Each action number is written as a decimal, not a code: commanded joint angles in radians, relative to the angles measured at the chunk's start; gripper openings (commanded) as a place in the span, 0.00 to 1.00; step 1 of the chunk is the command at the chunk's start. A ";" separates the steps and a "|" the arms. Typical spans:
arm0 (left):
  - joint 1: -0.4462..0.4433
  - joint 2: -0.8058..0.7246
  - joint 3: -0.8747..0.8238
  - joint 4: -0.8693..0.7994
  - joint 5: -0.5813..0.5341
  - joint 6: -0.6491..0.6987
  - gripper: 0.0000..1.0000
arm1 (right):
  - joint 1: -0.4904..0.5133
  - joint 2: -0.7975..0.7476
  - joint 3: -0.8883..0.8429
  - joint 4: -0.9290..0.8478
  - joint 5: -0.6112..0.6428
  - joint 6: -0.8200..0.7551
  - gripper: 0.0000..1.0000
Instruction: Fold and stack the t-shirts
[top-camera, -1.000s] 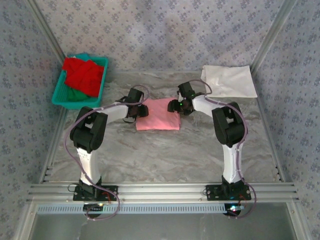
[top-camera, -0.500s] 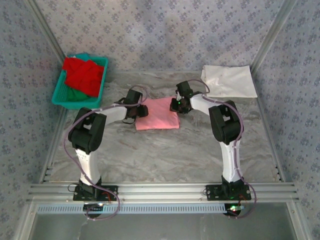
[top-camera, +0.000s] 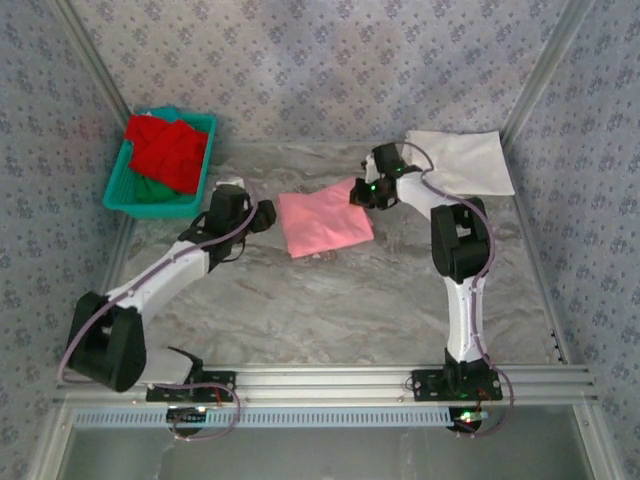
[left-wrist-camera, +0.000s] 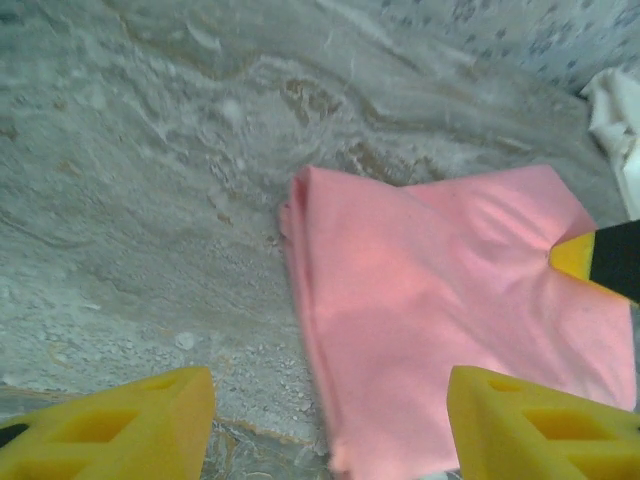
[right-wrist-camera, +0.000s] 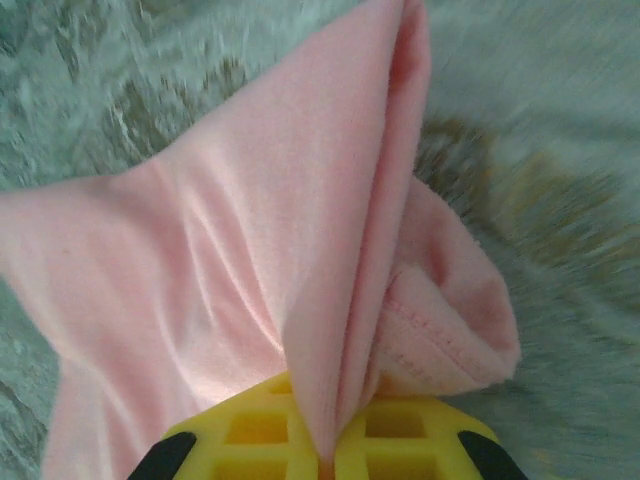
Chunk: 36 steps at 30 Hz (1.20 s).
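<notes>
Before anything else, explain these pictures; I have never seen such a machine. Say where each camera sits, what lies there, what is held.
A left robot arm and a right robot arm are bolted at the near edge of a table. One camera looks down from above; each wrist carries another. The right gripper is shut on a corner of the pink t-shirt; the left gripper is open beside it. A white t-shirt lies far right; a teal basket holds red cloth over green cloth.
</notes>
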 joint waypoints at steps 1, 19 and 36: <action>0.002 -0.055 -0.063 -0.003 -0.026 0.028 0.64 | -0.046 0.037 0.154 -0.190 -0.007 -0.141 0.00; 0.008 -0.093 -0.157 -0.049 -0.065 0.047 0.65 | -0.214 0.184 0.739 -0.493 0.192 -0.440 0.00; 0.011 -0.052 -0.148 -0.069 -0.067 0.047 0.66 | -0.328 0.178 0.843 -0.399 0.153 -0.331 0.00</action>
